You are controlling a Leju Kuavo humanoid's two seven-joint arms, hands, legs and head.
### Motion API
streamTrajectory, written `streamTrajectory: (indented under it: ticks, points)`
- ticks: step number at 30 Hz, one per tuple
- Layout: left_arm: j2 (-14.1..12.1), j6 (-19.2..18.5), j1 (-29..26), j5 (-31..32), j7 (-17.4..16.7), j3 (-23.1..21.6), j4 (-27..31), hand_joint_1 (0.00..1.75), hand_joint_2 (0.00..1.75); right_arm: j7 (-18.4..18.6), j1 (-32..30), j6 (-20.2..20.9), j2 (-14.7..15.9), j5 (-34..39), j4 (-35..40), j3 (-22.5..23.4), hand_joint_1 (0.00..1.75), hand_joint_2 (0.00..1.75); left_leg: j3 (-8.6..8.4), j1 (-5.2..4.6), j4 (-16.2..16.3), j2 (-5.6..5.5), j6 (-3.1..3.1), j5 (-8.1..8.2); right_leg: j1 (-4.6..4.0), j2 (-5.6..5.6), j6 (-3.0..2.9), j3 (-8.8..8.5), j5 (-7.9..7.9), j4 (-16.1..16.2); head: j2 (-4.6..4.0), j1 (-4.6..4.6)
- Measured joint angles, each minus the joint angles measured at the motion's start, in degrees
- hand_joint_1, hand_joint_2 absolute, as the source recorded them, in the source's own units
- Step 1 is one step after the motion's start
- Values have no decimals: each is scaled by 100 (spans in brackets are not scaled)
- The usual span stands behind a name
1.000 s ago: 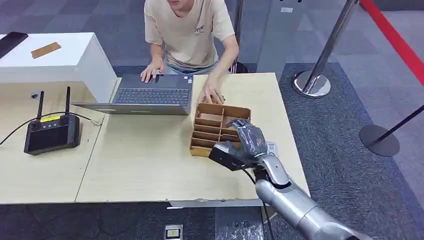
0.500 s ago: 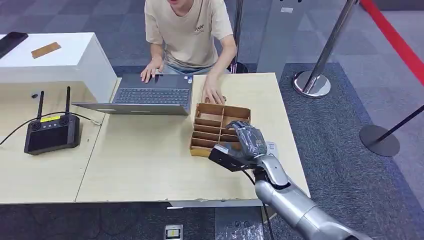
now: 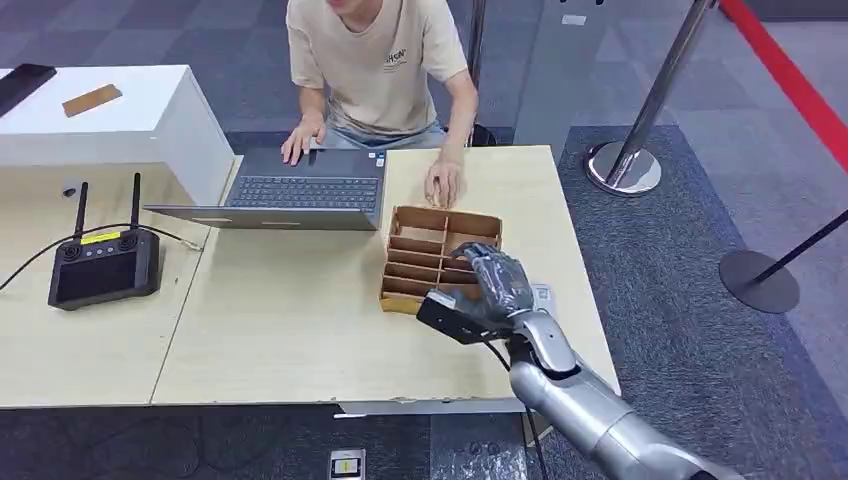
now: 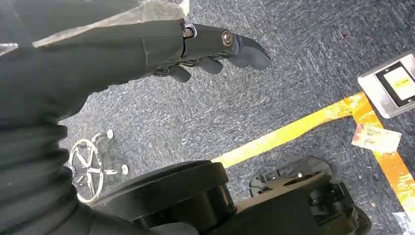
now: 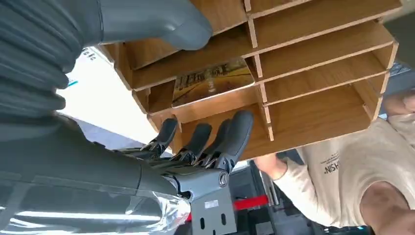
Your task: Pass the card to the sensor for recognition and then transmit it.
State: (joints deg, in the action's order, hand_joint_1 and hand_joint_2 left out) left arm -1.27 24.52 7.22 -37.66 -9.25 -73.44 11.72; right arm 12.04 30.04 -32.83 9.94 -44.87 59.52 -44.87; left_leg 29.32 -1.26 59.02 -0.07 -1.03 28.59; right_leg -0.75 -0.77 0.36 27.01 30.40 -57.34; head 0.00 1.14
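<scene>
Laptop (image 3: 300,190) far-left beyond the hand, person (image 3: 375,60) typing behind it. Black remote controller (image 3: 103,262) well left. Stanchion base (image 3: 623,168) far-right beyond hand.

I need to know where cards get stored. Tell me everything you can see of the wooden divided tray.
The wooden tray looks like thin light-brown plywood, split by slats into rows of shallow slots. It lies flat on the pale table near the laptop. One slot holds a picture card. The right hand hovers over its near corner, fingers apart.
</scene>
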Motion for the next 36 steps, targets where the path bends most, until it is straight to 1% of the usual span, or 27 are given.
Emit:
streamTrajectory:
  ticks: [2,5,8,22,26,27,28,29,30,31,32,33,36]
  points:
    - [2,-9,3,4,-20,0,0,0,175,94,23,-18,0,-140,-31,-18,65,175,1,0,0,0,0,0,0,0,0,0,0,0,0,2]
    - [2,-15,7,20,-24,0,0,0,175,219,117,-52,2,-317,-79,-39,61,175,0,0,0,1,0,0,0,0,0,0,0,0,0,0]
    - [2,-17,9,20,-24,0,0,0,175,284,213,-46,0,-441,-124,-44,63,175,0,0,0,0,0,0,0,0,0,0,0,0,0,2]
    - [2,-31,11,22,-31,0,0,0,175,360,238,-50,0,-603,-188,-92,61,175,0,0,0,0,1,-1,0,0,0,0,0,0,0,0]
    - [2,-31,12,22,-31,0,0,0,175,382,237,-44,0,-605,-214,-101,65,175,0,0,0,0,1,-1,0,0,0,0,0,0,0,0]
    - [2,-31,13,22,-31,0,0,0,175,382,237,-44,0,-601,-223,-105,73,175,-1,0,0,0,1,-1,0,0,0,-1,0,0,0,0]
    - [2,-31,14,22,-31,0,0,0,175,382,237,-41,-2,-592,-232,-107,94,175,0,0,0,0,1,-1,0,0,0,0,0,0,0,0]
    - [2,-31,14,22,-31,0,0,0,175,382,237,-41,-4,-590,-240,-109,94,175,0,0,0,0,1,-1,0,0,0,0,0,0,0,2]
    - [2,-31,14,22,-31,0,0,0,175,380,237,-42,-7,-590,-251,-111,145,175,0,0,0,0,1,-1,0,0,0,-1,0,0,0,0]
    - [2,-31,15,22,-31,0,0,0,175,380,236,-37,-9,-588,-264,-116,162,175,0,0,0,0,1,-1,0,0,0,0,0,0,0,0]
    - [2,-31,15,20,-31,0,0,0,175,380,236,-33,-7,-581,-269,-122,162,175,1,0,0,0,1,-1,0,0,0,0,0,0,0,2]
    - [2,-31,15,20,-31,0,0,0,175,380,236,-28,-9,-577,-273,-133,175,175,0,0,0,0,1,-1,0,0,0,0,0,0,0,0]
    - [2,-31,17,22,-31,0,0,0,175,380,237,-26,-15,-575,-304,-142,175,175,0,0,0,0,1,-1,0,0,0,0,0,0,0,2]
